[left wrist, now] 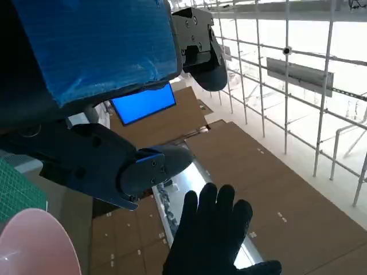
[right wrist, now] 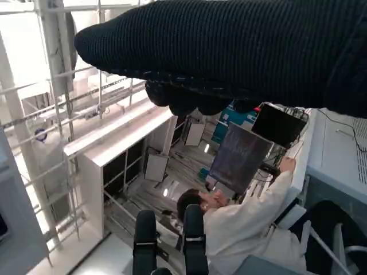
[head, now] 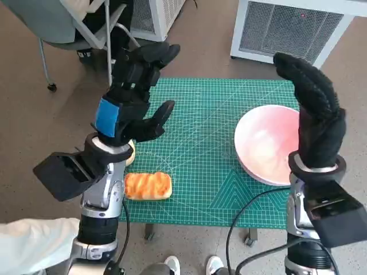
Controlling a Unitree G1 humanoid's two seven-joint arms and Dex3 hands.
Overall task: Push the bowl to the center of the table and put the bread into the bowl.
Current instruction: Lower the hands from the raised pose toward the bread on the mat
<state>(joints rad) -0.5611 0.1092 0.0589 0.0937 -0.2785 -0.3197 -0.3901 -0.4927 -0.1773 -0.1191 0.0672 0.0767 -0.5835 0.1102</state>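
A pale pink bowl (head: 265,143) sits at the right edge of the green cutting mat (head: 200,149); its rim also shows in the left wrist view (left wrist: 34,243). A golden bread roll (head: 148,186) lies near the mat's front left corner. My left hand (head: 135,94) is raised above the mat's left side, fingers spread, holding nothing; the left wrist view shows its fingers (left wrist: 114,163). My gloved right hand (head: 315,109) stands upright over the bowl's right rim, fingers straight and empty. The right wrist view shows the glove and the room beyond.
A second pale roll-like object (head: 131,153) peeks out under my left wrist. A chair (head: 86,26) stands beyond the table's far left, a white grilled unit (head: 292,28) at the far right. Feet (head: 192,264) show at the table's near edge. A person (right wrist: 241,223) sits in the right wrist view.
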